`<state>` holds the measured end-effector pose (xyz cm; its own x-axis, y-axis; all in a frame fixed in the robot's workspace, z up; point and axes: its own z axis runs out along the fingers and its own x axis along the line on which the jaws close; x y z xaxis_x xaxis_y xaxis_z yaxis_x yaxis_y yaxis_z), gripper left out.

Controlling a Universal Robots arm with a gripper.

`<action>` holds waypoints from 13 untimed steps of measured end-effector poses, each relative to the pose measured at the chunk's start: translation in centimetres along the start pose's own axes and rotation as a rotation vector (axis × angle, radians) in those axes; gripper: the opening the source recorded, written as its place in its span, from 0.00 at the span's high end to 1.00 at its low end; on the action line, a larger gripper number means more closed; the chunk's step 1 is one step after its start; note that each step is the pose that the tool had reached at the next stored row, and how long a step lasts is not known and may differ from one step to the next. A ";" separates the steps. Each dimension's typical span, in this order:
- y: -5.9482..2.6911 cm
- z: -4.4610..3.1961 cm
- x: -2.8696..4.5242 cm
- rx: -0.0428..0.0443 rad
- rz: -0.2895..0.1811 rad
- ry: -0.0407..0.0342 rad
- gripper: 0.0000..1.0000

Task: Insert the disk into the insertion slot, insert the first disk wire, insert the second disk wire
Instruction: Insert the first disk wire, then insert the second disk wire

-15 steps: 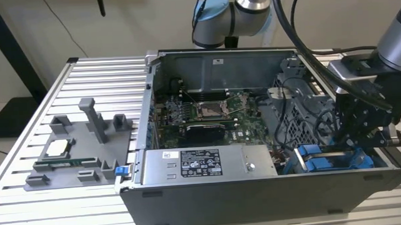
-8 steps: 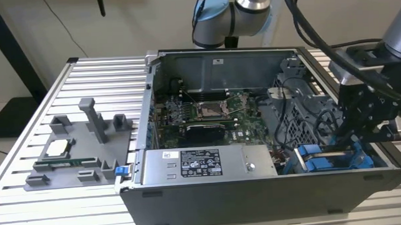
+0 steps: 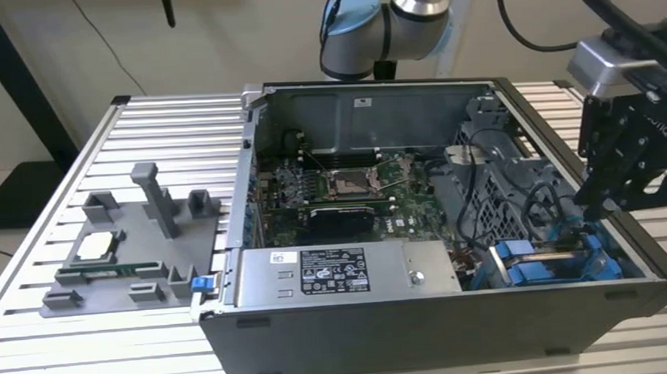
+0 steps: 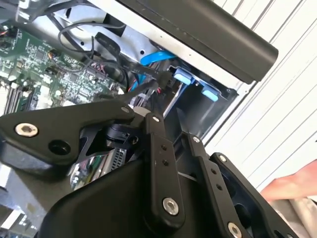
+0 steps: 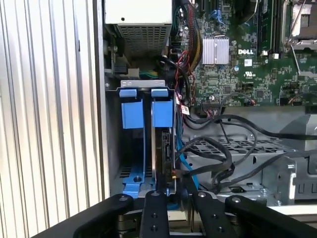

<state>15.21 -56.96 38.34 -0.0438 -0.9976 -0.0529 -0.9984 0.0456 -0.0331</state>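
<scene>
The disk (image 5: 162, 153) stands on edge in the insertion slot (image 5: 132, 115), a grey bay with bright blue tabs in the corner of the open computer case. In the first wrist view, my gripper (image 5: 176, 197) hangs close over the end of the disk away from the tabs. In the exterior view, my gripper (image 3: 593, 209) tapers down to just above the blue bay (image 3: 548, 264). A blue wire (image 5: 187, 171) and black wires (image 5: 218, 161) run beside the disk toward the gripper. In the second wrist view, the blue wire (image 4: 154, 56) ends in a black plug (image 4: 165, 79) near the tabs (image 4: 184, 77).
The case (image 3: 428, 333) lies open on a slatted table (image 3: 176, 126). A labelled grey power-supply box (image 3: 342, 274) sits beside the bay, with the motherboard (image 3: 350, 190) behind it. A grey tray of fixtures (image 3: 136, 244) lies at the exterior view's left. A hand (image 4: 292, 186) shows outside the case.
</scene>
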 end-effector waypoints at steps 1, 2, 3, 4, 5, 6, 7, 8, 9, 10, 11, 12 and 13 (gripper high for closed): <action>-0.01 -0.23 -0.01 0.0000 0.000 0.0000 0.00; -0.01 -0.24 -0.01 0.0000 0.000 -0.0001 0.00; 0.00 -0.23 -0.01 0.0000 0.000 -0.0001 0.00; 0.00 -0.23 -0.01 0.0000 0.000 -0.0002 0.00; 0.01 -0.22 -0.02 -0.0001 0.000 -0.0002 0.00; -0.03 -0.19 -0.04 -0.0025 0.000 -0.0001 0.00; -0.16 -0.18 -0.08 -0.0084 0.001 0.0007 0.00; -0.37 -0.16 -0.12 -0.0153 0.001 0.0010 0.00; -0.67 -0.14 -0.16 -0.0229 0.001 0.0017 0.00; -1.00 -0.08 -0.19 -0.0312 0.002 0.0017 0.00; -1.34 -0.04 -0.22 -0.0398 0.002 0.0021 0.00; -1.67 -0.01 -0.25 -0.0480 0.003 0.0025 0.00; -1.98 0.04 -0.28 -0.0565 0.003 0.0029 0.00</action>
<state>17.20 -56.77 38.38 -0.0468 -0.9977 -0.0500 -0.9987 0.0457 0.0235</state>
